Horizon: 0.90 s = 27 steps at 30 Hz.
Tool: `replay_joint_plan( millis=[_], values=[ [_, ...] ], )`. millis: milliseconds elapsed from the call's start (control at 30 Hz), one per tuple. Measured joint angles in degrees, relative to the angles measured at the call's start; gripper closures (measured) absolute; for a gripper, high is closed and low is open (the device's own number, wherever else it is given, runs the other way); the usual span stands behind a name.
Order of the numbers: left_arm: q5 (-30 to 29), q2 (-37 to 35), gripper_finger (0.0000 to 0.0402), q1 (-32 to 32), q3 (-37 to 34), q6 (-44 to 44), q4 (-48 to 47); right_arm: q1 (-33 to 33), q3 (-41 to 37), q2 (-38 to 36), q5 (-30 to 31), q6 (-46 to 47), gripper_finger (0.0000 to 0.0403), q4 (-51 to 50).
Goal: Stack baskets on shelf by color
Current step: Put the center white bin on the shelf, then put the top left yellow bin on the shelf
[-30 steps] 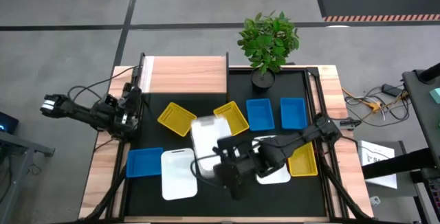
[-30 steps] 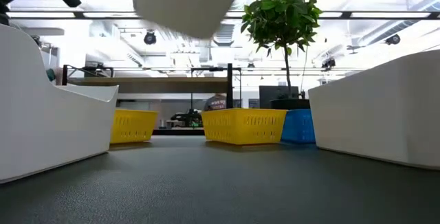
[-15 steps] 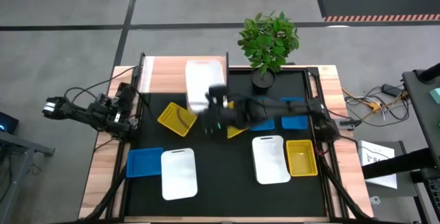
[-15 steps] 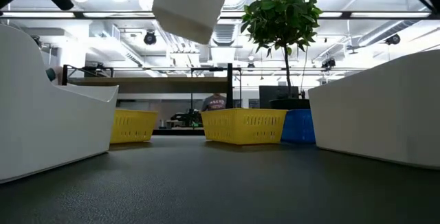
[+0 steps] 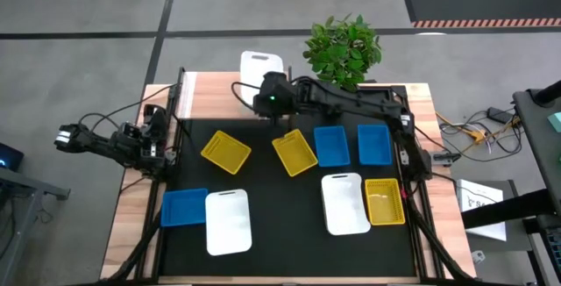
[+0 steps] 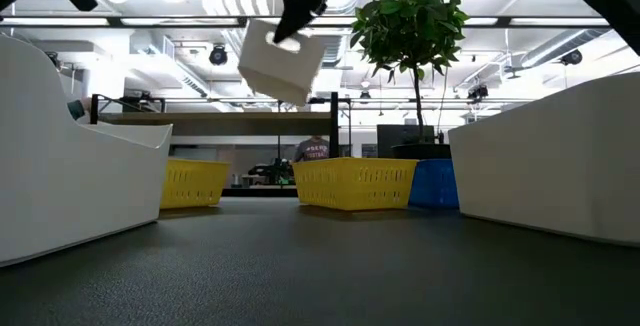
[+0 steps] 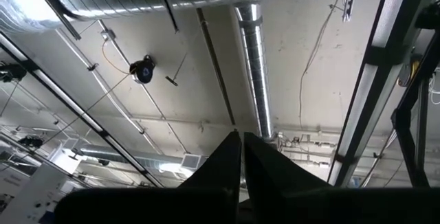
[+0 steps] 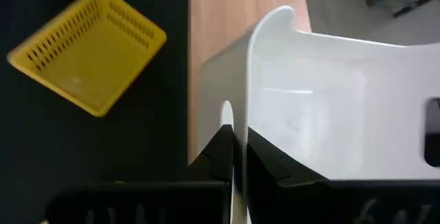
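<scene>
From overhead, the right end effector (image 5: 268, 102) has swung across the tabletop (image 5: 280, 225) and now hangs over the shelf (image 5: 219, 93), carrying a white basket (image 5: 256, 65) that juts past the shelf's far edge; half a second back it was only nearing the shelf, a second back down among the near baskets. So this is the delivery leg, the first white basket about to be set down, I'd judge. Left behind on the tabletop: two white, three blue and three yellow baskets, none stacked yet. The left end effector (image 5: 67, 135) waits off the tabletop's left side. Down at table height, the white basket (image 6: 282, 58) hangs tilted high in the air, farther off than it showed a moment ago, with a yellow basket (image 6: 355, 183) standing nearer, lower down, on the black surface. The left wrist camera stares up at ceiling ducts, its fingers (image 7: 227, 162) pinched together on nothing. The right wrist camera shows the fingers (image 8: 221, 152) clamped on the white basket's rim (image 8: 247, 66), light wood directly beneath.
</scene>
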Motion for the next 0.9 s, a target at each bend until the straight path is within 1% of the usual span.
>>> replay_joint_plan(
  millis=[267,567,700,900],
  values=[
    [0.0,-0.32,0.04,0.0,-0.02,0.02,-0.08,-2.07,-5.54,0.0,0.1,-1.31,0.0394,1.97],
    [0.0,-0.51,0.04,0.02,-0.02,0.02,-0.04,-2.41,-7.44,0.0,0.26,-3.55,0.0392,3.35],
    [0.0,-0.66,0.04,0.02,-0.04,0.0,-0.06,-2.46,-7.46,0.0,0.27,-3.65,0.0374,4.55],
    [0.0,-0.63,0.04,0.0,-0.07,-0.01,-0.08,-2.54,-7.46,0.0,0.28,-1.92,0.0328,5.02]
  ],
)
